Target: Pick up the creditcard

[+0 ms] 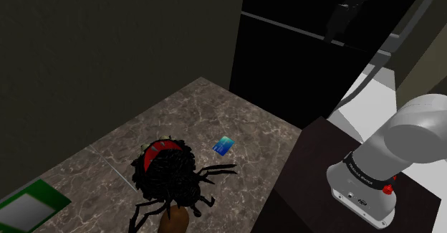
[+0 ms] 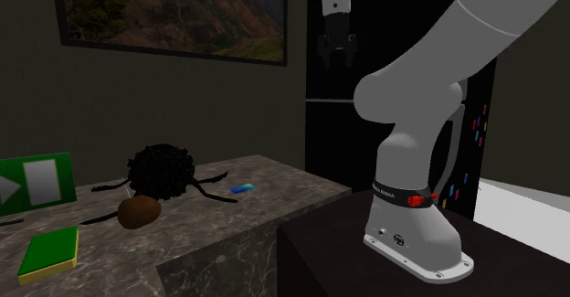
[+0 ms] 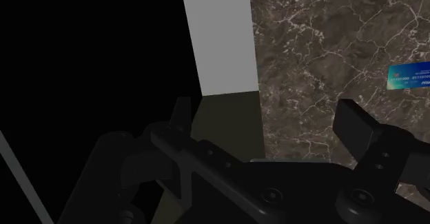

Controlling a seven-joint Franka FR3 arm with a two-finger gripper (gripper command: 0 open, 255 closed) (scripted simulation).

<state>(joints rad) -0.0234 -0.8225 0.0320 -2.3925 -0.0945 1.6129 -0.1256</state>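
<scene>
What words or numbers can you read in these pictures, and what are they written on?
Nothing can be read for sure.
Credit card: rows of pale print on blue, too small to read.
Black band on the arm's base: white lettering, too small to read.
Green board: white shapes, no words.
</scene>
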